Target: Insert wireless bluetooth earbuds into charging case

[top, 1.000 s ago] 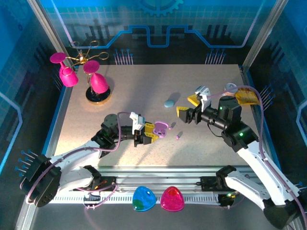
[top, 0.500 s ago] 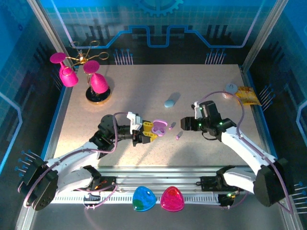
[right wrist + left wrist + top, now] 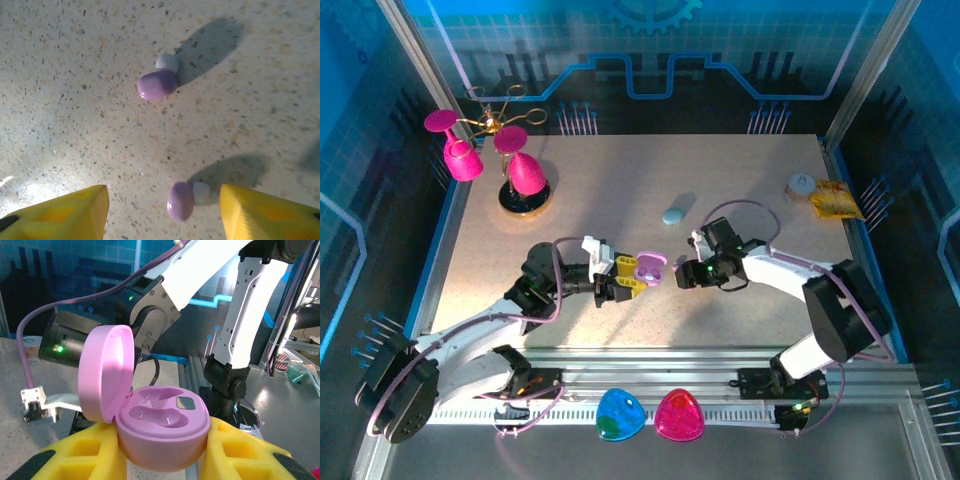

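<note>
A light purple charging case (image 3: 162, 427) sits between my left gripper's (image 3: 161, 460) yellow fingers, its lid (image 3: 105, 372) hinged up and both wells empty. In the top view the case (image 3: 650, 268) is held just left of the table's middle by the left gripper (image 3: 628, 278). My right gripper (image 3: 164, 212) points down at the table, open. One purple earbud (image 3: 181, 200) with a white tip lies between its fingers, nearer the right one. A second purple earbud (image 3: 157, 84) lies farther ahead. From above, the right gripper (image 3: 686, 276) is close to the right of the case.
A pale blue closed case (image 3: 674, 214) lies behind the grippers. Pink glasses on a gold stand (image 3: 525, 175) occupy the back left. A yellow packet (image 3: 835, 203) and a small white round thing (image 3: 801, 184) sit at the back right. Blue (image 3: 620, 413) and pink (image 3: 679, 415) shells lie on the front rail.
My right arm has swung left and down from the right side to just above the earbuds, and its jaws have narrowed. The left gripper keeps the open case, shifted slightly.
</note>
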